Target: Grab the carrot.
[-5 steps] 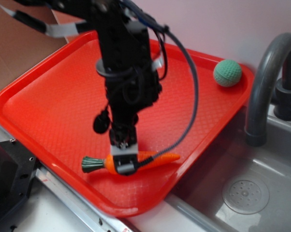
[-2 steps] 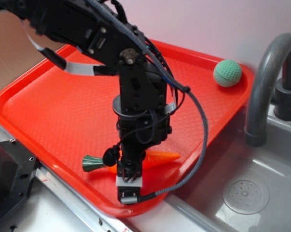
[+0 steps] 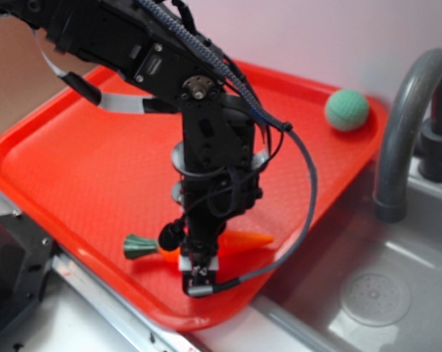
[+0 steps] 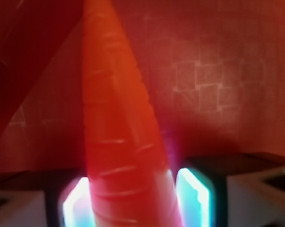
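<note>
The orange carrot [image 3: 247,240] lies near the front edge of the red tray [image 3: 81,161], its dark green stem cap [image 3: 136,246] pointing left. My gripper [image 3: 197,273] is down over the carrot's thick middle, hiding that part in the exterior view. In the wrist view the ridged carrot [image 4: 118,118] runs up between my fingers, and the gripper [image 4: 135,198] straddles it. The left pad [image 4: 76,201] sits against the carrot. A narrow gap shows between the carrot and the right pad [image 4: 194,194]. The jaws stand open around it.
A green ball [image 3: 346,110] rests in the tray's far right corner. A grey faucet [image 3: 400,125] rises to the right, over a metal sink with a round drain [image 3: 374,298]. The tray's front rim [image 3: 199,319] is just below the gripper.
The arm has moved down, bringing the fingers from above the carrot to either side of it. The carrot has stayed in place.
</note>
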### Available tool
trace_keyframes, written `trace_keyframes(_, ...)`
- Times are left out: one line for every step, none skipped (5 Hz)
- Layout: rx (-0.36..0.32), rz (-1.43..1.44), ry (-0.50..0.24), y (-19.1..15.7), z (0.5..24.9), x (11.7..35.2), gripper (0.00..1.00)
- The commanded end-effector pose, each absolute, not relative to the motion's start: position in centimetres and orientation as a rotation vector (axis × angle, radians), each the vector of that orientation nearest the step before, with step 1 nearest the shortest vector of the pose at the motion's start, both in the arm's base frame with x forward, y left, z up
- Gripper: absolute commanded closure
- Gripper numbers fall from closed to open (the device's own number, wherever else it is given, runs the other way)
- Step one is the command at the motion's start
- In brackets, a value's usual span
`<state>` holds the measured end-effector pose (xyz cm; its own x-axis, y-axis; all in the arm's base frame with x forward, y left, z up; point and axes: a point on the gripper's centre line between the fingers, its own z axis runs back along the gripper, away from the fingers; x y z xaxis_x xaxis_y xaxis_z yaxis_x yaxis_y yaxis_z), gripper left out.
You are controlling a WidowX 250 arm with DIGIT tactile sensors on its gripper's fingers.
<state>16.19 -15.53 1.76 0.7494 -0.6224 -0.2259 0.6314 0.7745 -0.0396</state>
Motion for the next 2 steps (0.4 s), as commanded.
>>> trace_keyframes(0.036, -0.462, 0.112, -12.5, 8.6, 18.9, 1.00)
trace_keyframes(-0.064, -0.220, 0.002, -7.8, 13.6, 20.6, 1.00)
